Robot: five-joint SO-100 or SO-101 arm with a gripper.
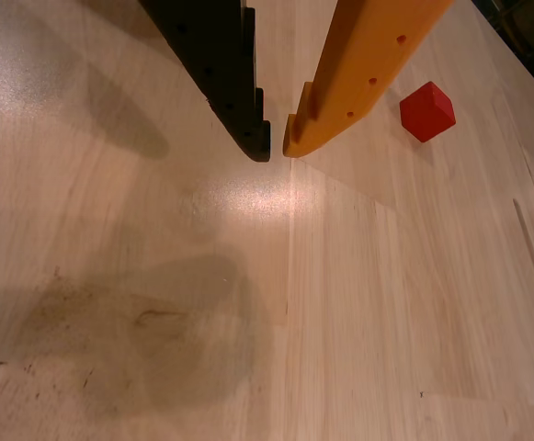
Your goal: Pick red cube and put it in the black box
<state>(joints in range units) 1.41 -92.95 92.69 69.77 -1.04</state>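
In the wrist view a small red cube (pixel 427 111) rests on the pale wooden table (pixel 358 303), at the upper right. My gripper (pixel 277 147) hangs above the table, left of the cube. One finger is black (pixel 221 64), the other orange (pixel 363 69). Their tips nearly touch, with only a thin gap and nothing held between them. The orange finger lies between the cube and the black finger, and the cube sits apart from it. The black box is out of view.
A dark stain (pixel 129 340) and the arm's shadow mark the wood at the lower left. The table's edge (pixel 515 55) runs along the upper right, with dark floor beyond. A thin seam (pixel 289 266) crosses the boards.
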